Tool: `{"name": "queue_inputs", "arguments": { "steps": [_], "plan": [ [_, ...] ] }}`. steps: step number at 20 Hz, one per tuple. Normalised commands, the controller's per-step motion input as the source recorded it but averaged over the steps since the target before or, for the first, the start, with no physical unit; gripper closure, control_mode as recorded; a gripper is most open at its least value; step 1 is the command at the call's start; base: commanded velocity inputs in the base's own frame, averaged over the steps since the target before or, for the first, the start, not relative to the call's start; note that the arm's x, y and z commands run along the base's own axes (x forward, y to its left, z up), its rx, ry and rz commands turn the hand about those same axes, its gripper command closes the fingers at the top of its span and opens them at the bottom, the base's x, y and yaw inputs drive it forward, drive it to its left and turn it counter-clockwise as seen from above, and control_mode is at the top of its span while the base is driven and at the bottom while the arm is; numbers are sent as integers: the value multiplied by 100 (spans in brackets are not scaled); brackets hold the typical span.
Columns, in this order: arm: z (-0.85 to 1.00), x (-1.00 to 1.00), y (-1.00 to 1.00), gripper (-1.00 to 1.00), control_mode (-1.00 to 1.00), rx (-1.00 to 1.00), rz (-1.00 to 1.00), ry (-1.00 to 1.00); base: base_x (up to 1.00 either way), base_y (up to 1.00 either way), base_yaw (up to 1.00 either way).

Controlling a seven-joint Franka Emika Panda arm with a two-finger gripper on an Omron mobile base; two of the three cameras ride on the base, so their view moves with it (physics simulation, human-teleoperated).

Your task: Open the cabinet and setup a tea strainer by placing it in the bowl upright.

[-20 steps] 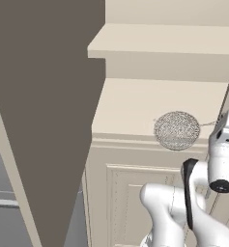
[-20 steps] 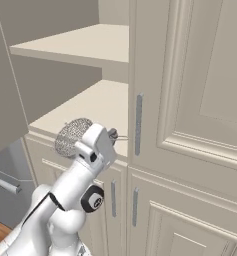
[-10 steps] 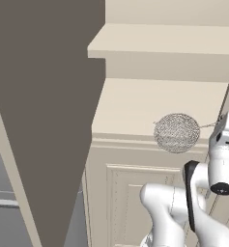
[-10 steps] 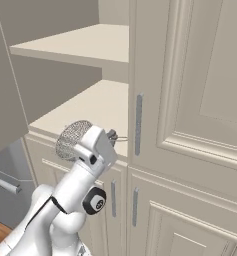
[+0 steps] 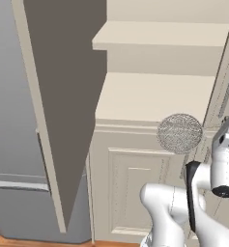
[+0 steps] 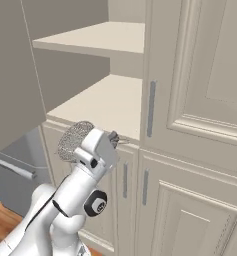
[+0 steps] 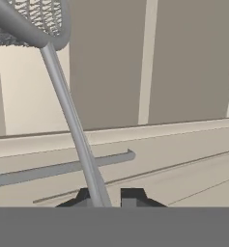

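I have the gripper [image 7: 106, 197] pinched on the thin wire handle of the tea strainer [image 7: 72, 120], the two dark fingertips pressed against it low in the hand view. The mesh basket [image 5: 179, 133] hangs in the air just in front of the near edge of the lower shelf [image 5: 154, 99] of the cabinet [image 6: 190, 100], not touching it. The cabinet's left door [image 5: 63, 96] stands swung open to my left; the right door, with its grey bar handle [image 6: 150, 109], is closed. An upper shelf [image 6: 95, 39] sits above.
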Motion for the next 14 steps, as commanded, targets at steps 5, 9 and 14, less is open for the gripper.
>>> {"name": "queue_inputs", "arguments": {
  "steps": [5,9,14],
  "plan": [
    [0,0,0,100,100,0,0,0,-51,0,4],
    [0,0,0,100,100,0,0,0,-36,-21,18],
    [0,0,0,100,100,0,0,0,-54,-28,34]
  ]
}}
